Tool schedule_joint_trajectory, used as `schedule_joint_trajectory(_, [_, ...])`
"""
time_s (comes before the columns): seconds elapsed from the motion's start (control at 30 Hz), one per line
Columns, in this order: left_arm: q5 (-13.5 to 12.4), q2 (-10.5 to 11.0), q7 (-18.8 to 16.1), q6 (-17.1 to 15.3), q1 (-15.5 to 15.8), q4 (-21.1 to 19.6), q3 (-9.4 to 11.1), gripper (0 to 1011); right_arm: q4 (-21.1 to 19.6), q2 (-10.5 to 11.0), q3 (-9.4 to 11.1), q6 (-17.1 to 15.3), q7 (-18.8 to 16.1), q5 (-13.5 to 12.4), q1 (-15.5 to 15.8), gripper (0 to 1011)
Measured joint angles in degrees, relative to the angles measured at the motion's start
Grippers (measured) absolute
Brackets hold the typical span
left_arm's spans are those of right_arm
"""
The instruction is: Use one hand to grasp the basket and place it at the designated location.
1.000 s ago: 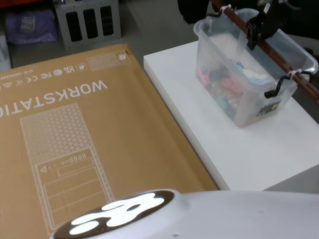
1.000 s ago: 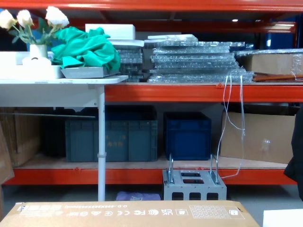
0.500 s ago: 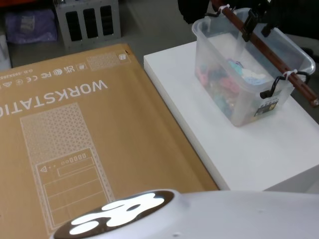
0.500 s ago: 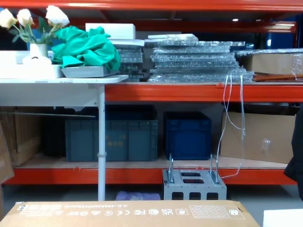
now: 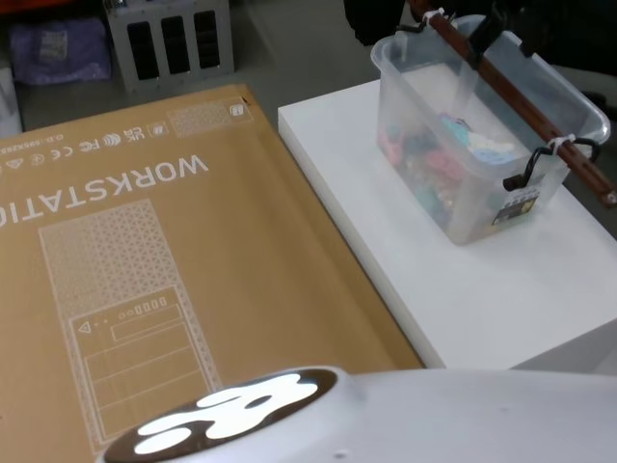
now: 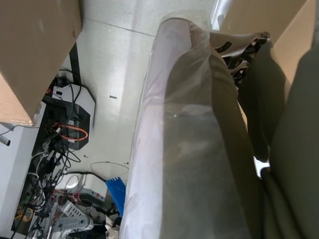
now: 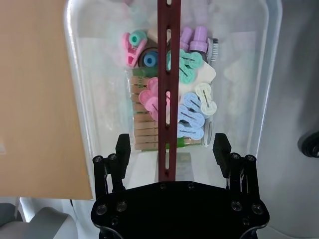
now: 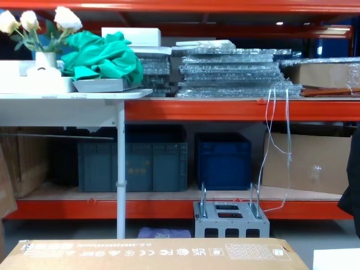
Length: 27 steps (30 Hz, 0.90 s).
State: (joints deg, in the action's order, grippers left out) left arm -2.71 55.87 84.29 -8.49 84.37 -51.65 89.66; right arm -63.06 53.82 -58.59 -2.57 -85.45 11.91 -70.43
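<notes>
The basket (image 5: 453,217) is pale translucent plastic and stands on the white table (image 5: 482,299) at the far right. Its long dark red-brown bar handle (image 5: 525,101) crosses the rim and carries a white zip tie (image 5: 562,145). Coloured clips (image 7: 192,107) lie inside it. My right gripper (image 5: 496,21) hovers over the far part of the handle. In the right wrist view the gripper (image 7: 172,144) is open, with one finger (image 7: 122,148) on each side of the handle (image 7: 168,59), touching nothing. The basket's rim (image 7: 75,74) curves round below.
A large flat cardboard box (image 5: 145,270) printed WORKSTATION lies left of the table. A grey metal box with hoop handles (image 8: 230,219) stands on the floor beyond it. Dark blue crates (image 8: 222,160) sit under the red shelving. My own white body (image 5: 386,415) fills the near edge.
The right gripper was shut on the bar handle a second ago. It has let go, opened and drawn up and back from the handle. The basket now rests on the table.
</notes>
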Motion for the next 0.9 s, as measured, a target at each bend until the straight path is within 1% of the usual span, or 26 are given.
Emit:
schedule_joint_trajectory(0.07, [0.00,0.00,0.00,0.00,0.00,0.00,0.00,0,-1.38,1.06,0.74,-0.28,0.06,-0.56,-0.04,1000])
schedule_joint_trajectory(0.4, [0.00,0.00,0.00,0.00,0.00,0.00,0.00,0,-5.92,3.97,3.11,-0.97,0.20,-2.30,0.05,1000])
schedule_joint_trajectory(0.5, [0.00,0.00,0.00,0.00,0.00,0.00,0.00,0,-6.95,4.31,3.38,-1.15,0.14,-2.34,0.08,1000])
schedule_joint_trajectory(0.9, [0.00,0.00,0.00,0.00,0.00,-0.01,0.00,0,-6.67,4.25,3.35,-1.16,0.15,-2.37,0.10,1000])
